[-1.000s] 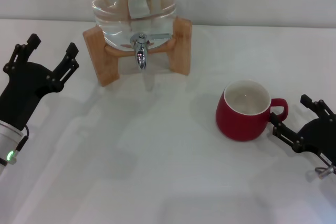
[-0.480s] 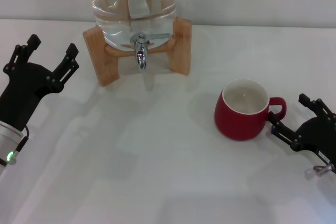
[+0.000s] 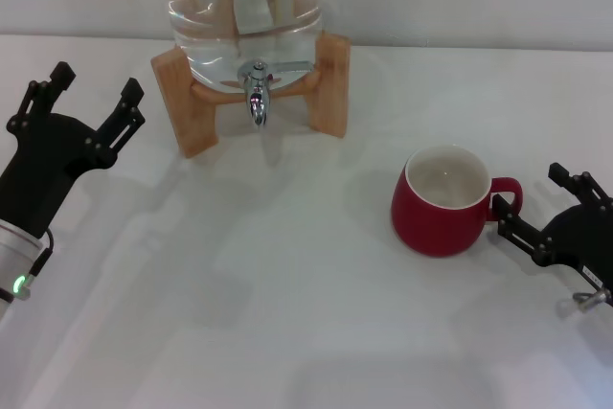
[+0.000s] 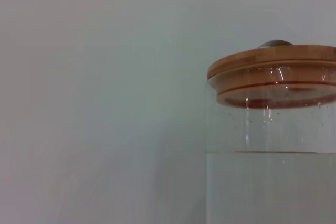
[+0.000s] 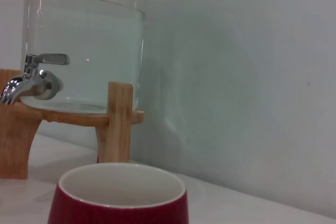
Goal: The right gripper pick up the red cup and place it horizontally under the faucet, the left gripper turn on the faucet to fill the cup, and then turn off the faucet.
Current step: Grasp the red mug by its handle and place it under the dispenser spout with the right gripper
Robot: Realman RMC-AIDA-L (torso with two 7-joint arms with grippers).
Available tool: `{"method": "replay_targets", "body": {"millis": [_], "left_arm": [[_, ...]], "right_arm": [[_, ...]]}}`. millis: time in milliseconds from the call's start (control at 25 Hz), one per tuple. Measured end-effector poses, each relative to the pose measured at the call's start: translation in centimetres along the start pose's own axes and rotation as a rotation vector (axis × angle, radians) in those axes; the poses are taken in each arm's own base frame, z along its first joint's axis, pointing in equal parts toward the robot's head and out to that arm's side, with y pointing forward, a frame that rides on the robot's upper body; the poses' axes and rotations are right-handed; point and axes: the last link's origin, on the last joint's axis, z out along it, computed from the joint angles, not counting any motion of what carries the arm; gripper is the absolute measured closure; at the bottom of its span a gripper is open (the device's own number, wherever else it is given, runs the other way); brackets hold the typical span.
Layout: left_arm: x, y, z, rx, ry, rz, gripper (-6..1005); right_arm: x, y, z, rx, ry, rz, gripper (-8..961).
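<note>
Two arms: only the right one is at work.
red cup [image 3: 443,201]: upright on the desk, at 4 o'clock from the faucet [image 3: 255,89], well apart; handle turned to 3 o'clock, likely so it can be grabbed there.
right gripper [image 3: 543,214]: low, level with the desk, reaching in from 3 o'clock; jaws spread either side of the handle, not clenched yet.
left gripper [image 3: 92,102]: parked at 9 o'clock of the wooden stand [image 3: 182,93], jaws released, pointing up toward the jug.

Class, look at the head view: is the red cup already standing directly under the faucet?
No. The red cup stands on the table well off to the right of the faucet, near the right pincer.
</note>
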Motion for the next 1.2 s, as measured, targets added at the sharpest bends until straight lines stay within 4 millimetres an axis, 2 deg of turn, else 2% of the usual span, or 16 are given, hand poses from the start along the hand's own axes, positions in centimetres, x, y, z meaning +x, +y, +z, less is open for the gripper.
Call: {"method": "replay_targets", "body": {"millis": [840,1200], "left_arm": [[0.06,0.06,0.11,-0.004,0.003,-0.002,109],[0.03,0.08,0.11,-0.004,0.002,-0.003,109]], "right_arm": [[-0.13,-0.59,0.57,0.031,0.007,0.006,101],[-0.12,-0.57,0.57,0.030,0.008,0.006,152]]}}
